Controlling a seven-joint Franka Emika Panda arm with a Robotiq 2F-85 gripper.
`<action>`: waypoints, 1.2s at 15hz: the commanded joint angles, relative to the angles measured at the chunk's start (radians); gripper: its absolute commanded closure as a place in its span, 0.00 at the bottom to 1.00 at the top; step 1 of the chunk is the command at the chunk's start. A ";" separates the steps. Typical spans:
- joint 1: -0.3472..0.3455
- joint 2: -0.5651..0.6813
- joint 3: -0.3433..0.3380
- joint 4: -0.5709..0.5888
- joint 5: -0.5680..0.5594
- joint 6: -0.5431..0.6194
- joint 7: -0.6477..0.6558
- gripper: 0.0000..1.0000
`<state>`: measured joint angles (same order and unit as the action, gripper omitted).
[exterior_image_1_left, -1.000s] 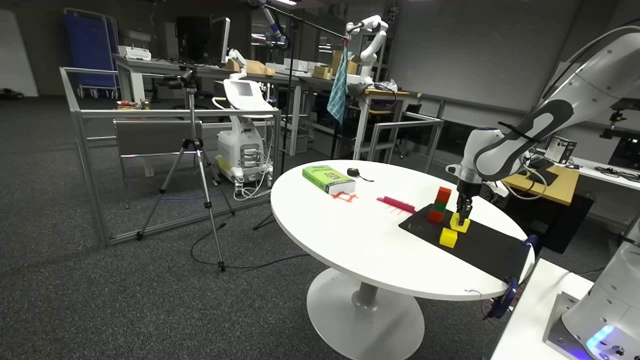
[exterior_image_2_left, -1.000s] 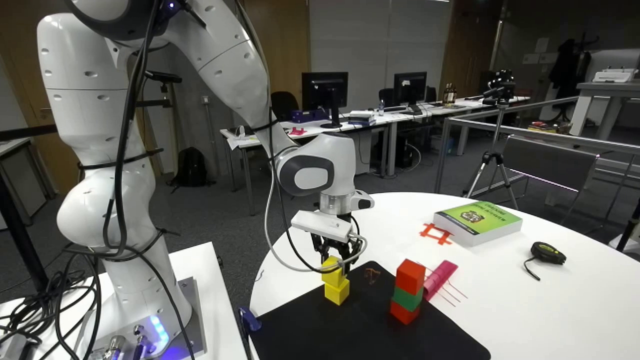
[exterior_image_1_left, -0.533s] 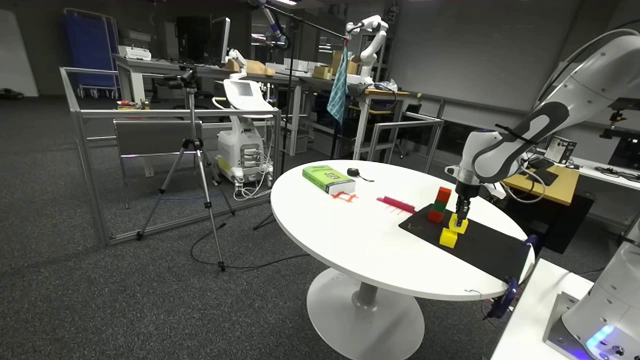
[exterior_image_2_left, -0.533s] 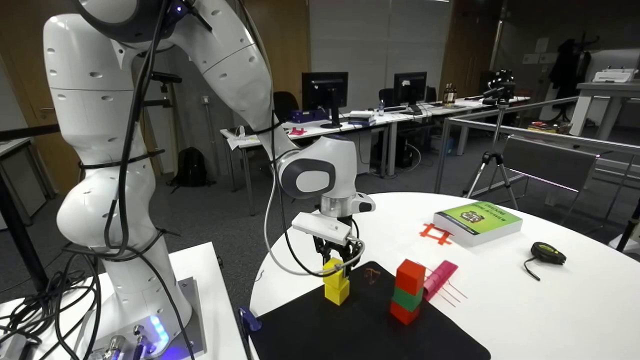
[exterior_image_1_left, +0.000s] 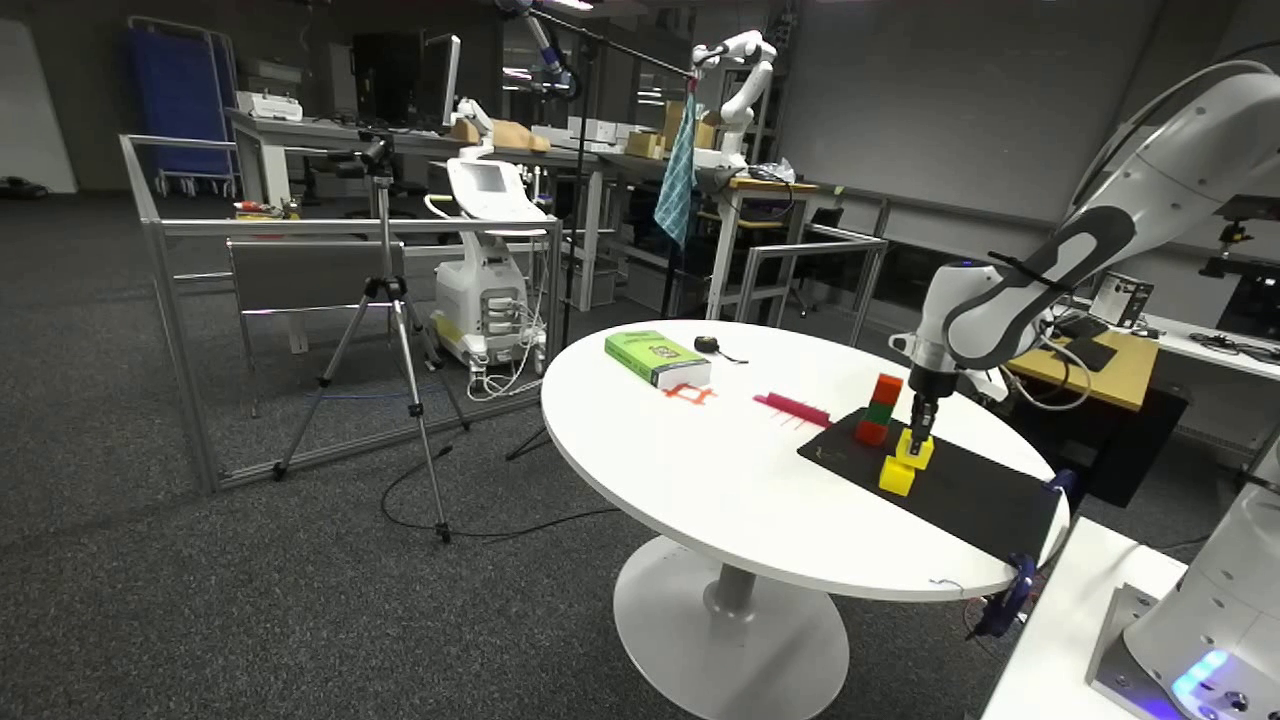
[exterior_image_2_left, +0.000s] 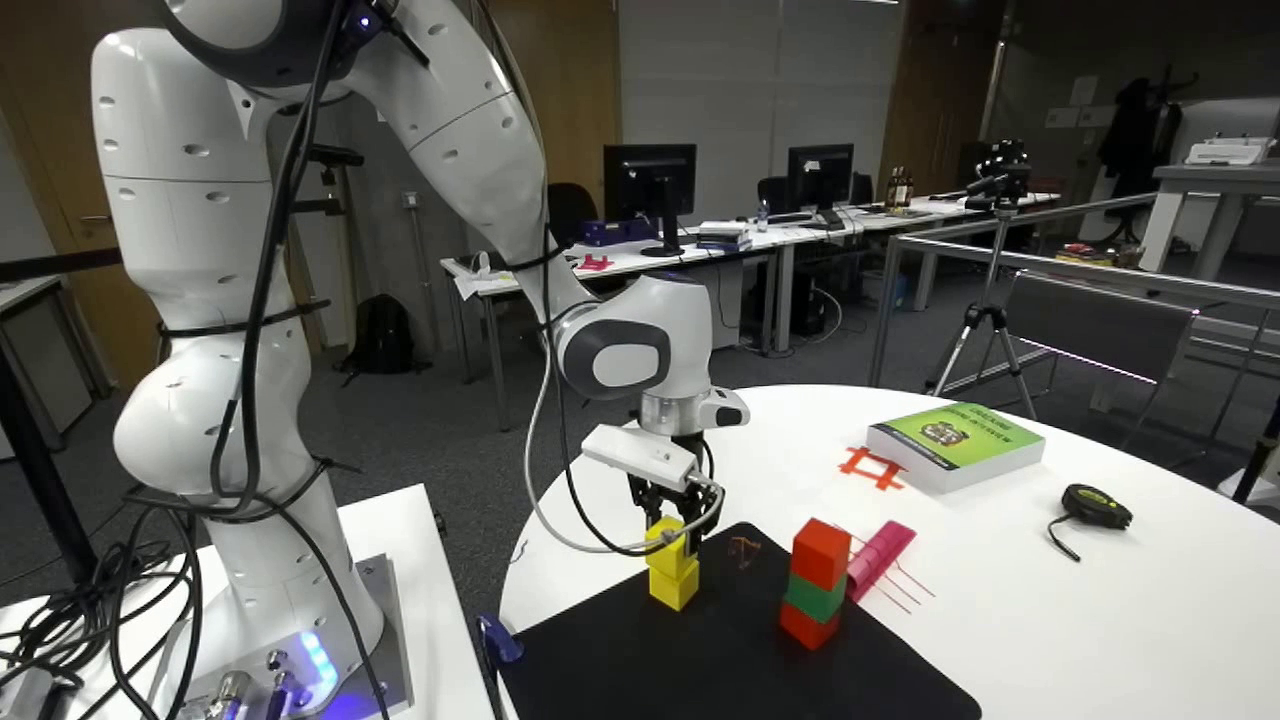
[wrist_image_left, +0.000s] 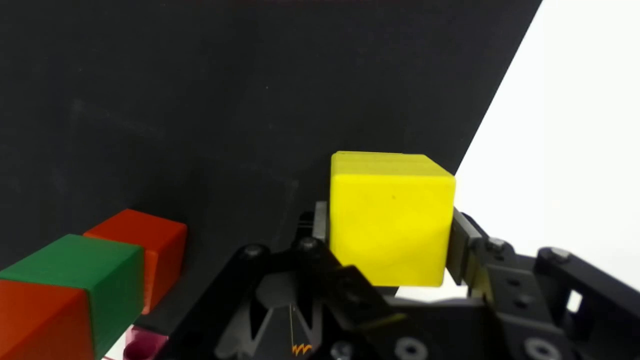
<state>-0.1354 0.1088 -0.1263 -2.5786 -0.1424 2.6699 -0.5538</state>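
My gripper is shut on a yellow cube, with one grey pad along each side of it. In both exterior views this held cube sits over a second yellow cube, which rests on the black mat. They look nearly lined up; whether they touch, I cannot tell. From the wrist, the lower cube is mostly hidden behind the held one. Beside them stands a tower of a red cube, a green cube and a red cube on top.
On the white round table lie a green book, a tape measure, an orange frame piece and a pink piece near the tower. Blue clamps grip the mat at the table's edge.
The gripper, still holding its yellow cube, has shifted slightly over the lower yellow cube, most of it in the earlier half second. The tower and the lower cube have stayed put.
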 joint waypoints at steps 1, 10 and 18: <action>-0.002 0.030 0.002 0.003 -0.044 0.043 0.054 0.69; -0.003 0.045 0.009 0.015 -0.044 0.048 0.068 0.69; 0.005 0.055 0.014 0.032 -0.055 0.045 0.089 0.69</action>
<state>-0.1300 0.1467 -0.1157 -2.5598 -0.1626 2.6922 -0.5114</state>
